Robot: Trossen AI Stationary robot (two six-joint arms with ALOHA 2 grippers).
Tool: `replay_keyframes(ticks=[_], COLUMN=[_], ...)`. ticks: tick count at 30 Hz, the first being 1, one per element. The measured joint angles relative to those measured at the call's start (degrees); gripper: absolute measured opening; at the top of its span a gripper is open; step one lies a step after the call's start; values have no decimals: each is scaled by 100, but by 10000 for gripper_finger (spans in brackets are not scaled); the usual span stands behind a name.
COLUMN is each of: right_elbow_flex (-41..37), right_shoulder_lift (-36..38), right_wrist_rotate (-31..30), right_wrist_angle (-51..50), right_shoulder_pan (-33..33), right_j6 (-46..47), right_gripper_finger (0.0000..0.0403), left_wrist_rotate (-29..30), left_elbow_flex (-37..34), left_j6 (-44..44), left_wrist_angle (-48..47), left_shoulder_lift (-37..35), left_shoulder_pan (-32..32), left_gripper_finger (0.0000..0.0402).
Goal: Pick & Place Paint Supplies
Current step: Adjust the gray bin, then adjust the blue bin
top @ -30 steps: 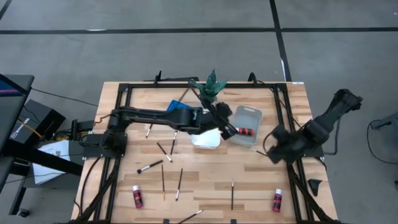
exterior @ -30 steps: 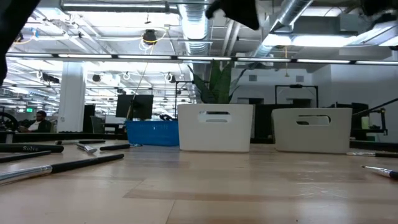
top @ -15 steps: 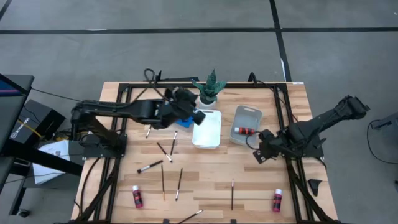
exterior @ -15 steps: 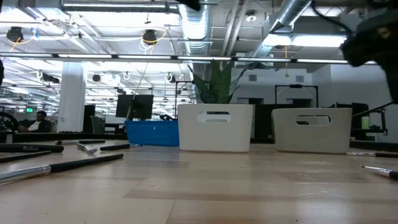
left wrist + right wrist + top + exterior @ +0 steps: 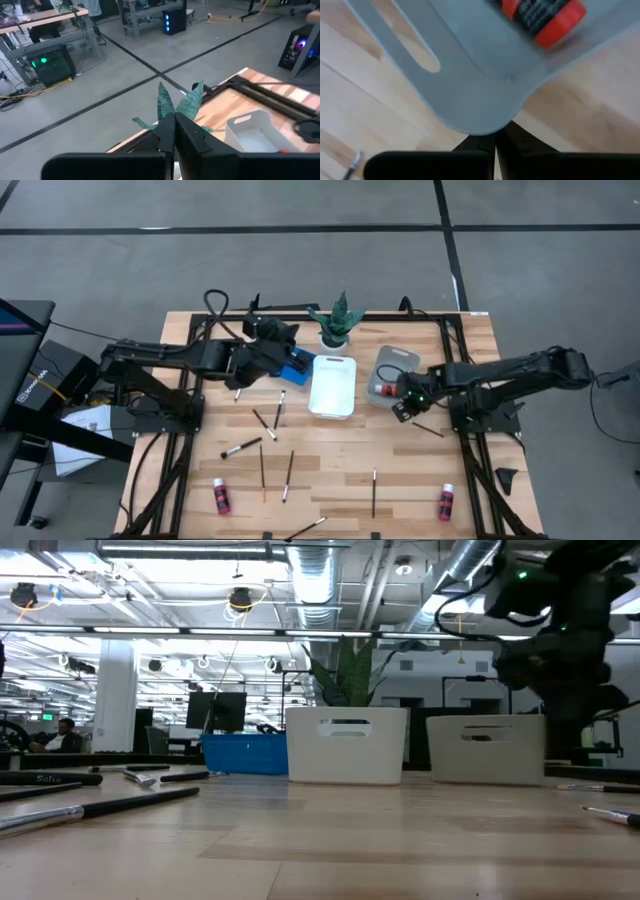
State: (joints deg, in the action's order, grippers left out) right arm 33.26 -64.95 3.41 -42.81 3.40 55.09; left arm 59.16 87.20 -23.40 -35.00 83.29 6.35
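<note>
Paintbrushes, thin with dark or wooden handles [image 5: 262,418], lie scattered on the front half of the wooden surface [image 5: 330,470], untouched by either arm. The right tool [image 5: 403,402] is clenched with nothing between its fingers; it sits at the front corner of the grey plastic tray [image 5: 392,372], its tip against the tray's rim in the right wrist view [image 5: 470,100]. Inside that tray lies a small red bottle with a dark label [image 5: 542,17], on its side. The left tool [image 5: 271,348] is also clenched and empty, raised over the back left part of the surface above the blue plastic tray [image 5: 296,359]. Its wrist view looks past closed fingers [image 5: 167,135] toward the small green potted plant [image 5: 176,106]. Between the two arms stands the white plastic tray [image 5: 333,386], just beside the grey one. Near the front edge, one pink bottle with a white cap [image 5: 221,497] lies at the left and another pink bottle [image 5: 446,502] at the right, well apart from both tools.
</note>
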Motion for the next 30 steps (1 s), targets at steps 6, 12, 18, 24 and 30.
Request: replay_keyframes(ticks=[6, 12, 18, 24, 30], right_elbow_flex=[7, 11, 364, 885, 1101], right_shoulder_lift=[-335, -403, -98, 290, 547], right_wrist_rotate=[126, 218, 254, -203, -453], right_wrist_angle=[737, 816, 468, -233, -551], right_shoulder_pan=[660, 1025, 888, 347, -203], right_j6=[-325, -243, 164, 775, 1512], right_gripper_finger=[1, 0, 0, 0, 0], left_wrist_rotate=[-3, -4, -198, -1739, -2596], left_elbow_flex=[-2, -2, 0, -949, -3072], left_j6=[-1, 87, -439, -1771, -2478], left_wrist_angle=[-131, -456, -1880, -3025, -1503], left_shoulder_lift=[7, 7, 7, -28, -33], left_shoulder_pan=[9, 9, -110, -395, -552], left_gripper_finger=[0, 0, 0, 0, 0])
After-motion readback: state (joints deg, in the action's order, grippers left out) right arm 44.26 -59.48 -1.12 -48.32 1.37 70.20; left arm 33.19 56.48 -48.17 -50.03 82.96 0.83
